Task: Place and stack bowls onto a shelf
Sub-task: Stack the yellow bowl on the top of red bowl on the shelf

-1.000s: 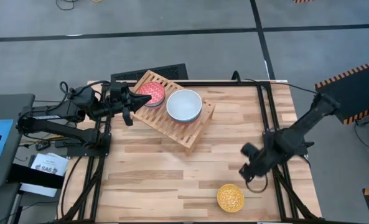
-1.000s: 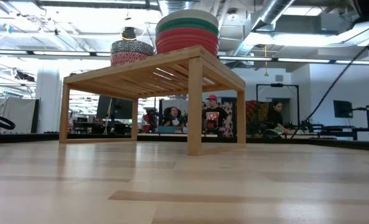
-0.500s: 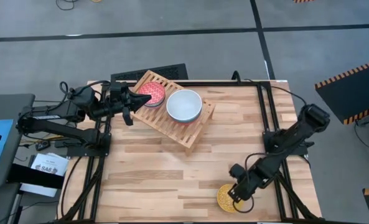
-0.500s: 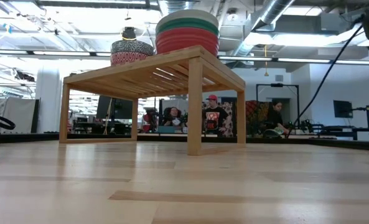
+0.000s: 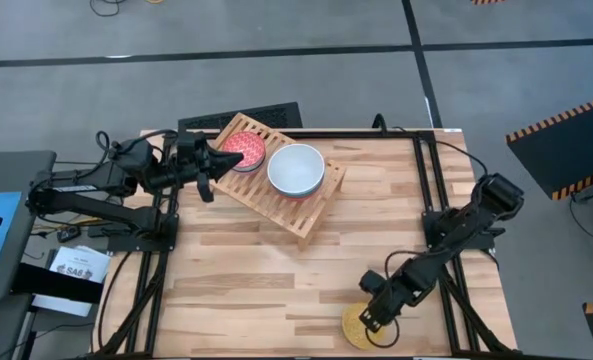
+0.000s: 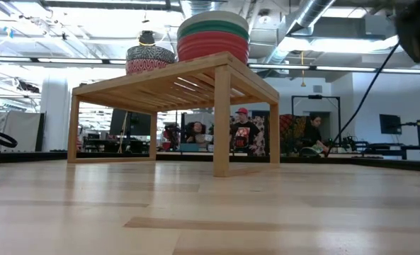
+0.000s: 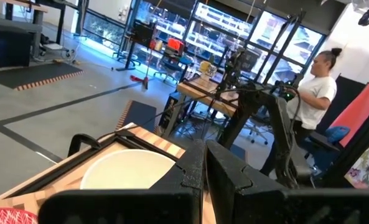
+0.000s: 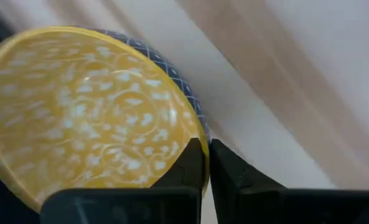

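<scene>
The right gripper [image 5: 368,322], fingers pressed together, meets the rim of the yellow, white-scrolled bowl [image 8: 88,112].

Overhead and table-level views share shelf [image 5: 281,180]

"SA6" on floor label [image 5: 76,270]

Robotics lab: ceiling ducts [image 6: 316,10], workstations [image 7: 209,87].
</scene>
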Controlling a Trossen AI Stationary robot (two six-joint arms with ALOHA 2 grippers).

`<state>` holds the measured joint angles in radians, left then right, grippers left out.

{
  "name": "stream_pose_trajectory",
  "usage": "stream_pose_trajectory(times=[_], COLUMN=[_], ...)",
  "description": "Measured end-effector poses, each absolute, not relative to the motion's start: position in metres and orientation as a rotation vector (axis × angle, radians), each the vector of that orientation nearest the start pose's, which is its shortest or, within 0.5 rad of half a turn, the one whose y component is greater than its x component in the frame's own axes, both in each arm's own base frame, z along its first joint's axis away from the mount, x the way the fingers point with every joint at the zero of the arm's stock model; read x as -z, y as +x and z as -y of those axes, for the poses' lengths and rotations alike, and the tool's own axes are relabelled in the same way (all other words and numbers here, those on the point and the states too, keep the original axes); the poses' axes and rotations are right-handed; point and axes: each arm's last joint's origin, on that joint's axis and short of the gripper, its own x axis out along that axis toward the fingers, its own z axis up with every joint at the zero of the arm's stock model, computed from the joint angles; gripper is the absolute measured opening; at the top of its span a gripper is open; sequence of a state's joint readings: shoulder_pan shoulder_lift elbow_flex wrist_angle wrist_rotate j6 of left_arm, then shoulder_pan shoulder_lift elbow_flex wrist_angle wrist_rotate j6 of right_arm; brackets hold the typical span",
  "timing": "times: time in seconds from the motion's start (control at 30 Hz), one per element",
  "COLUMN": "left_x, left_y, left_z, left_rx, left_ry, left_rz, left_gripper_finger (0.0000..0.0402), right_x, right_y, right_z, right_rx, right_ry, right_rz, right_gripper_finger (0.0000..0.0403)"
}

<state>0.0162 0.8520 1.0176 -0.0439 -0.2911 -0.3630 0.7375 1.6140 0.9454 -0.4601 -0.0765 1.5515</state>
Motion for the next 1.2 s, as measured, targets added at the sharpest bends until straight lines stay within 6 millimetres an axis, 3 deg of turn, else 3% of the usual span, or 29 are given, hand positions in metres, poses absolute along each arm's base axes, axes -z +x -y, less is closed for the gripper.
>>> stream_pose_trajectory(times=[0.17, 0.37, 0.53, 0.67, 0.9, 1.07, 1.2], left_x=[-0.411, -0.412, -0.413, -0.412, -0.389, -0.361, -0.335], left_y=[0.173, 0.173, 0.174, 0.182, 0.210, 0.233, 0.253], left_z=[-0.010, -0.007, -0.004, 0.011, 0.056, 0.081, 0.096], left_rx=[-0.233, -0.148, -0.061, 0.080, 0.221, 0.121, 0.076], left_ry=[-0.371, -0.368, -0.422, -0.463, -0.537, -0.604, -0.674], left_rz=[0.146, 0.136, 0.132, 0.111, -0.075, -0.217, -0.342], left_gripper_finger=[0.0000, 0.0000, 0.0008, 0.0044, 0.0132, 0.0165, 0.0169], right_x=[-0.205, -0.265, -0.314, -0.337, -0.351, -0.339, -0.316], right_y=[0.238, 0.269, 0.295, 0.309, 0.324, 0.335, 0.347], right_z=[-0.191, -0.170, -0.152, -0.142, -0.143, -0.148, -0.150], right_rx=[0.165, 0.075, 0.110, 0.189, 0.211, 0.231, 0.290], right_ry=[0.981, 0.973, 0.856, 0.768, 0.732, 0.721, 0.691], right_rz=[-1.253, -1.092, -1.009, -1.001, -0.997, -1.026, -1.090], right_gripper_finger=[0.0031, 0.0031, 0.0031, 0.0031, 0.0031, 0.0031, 0.0031])
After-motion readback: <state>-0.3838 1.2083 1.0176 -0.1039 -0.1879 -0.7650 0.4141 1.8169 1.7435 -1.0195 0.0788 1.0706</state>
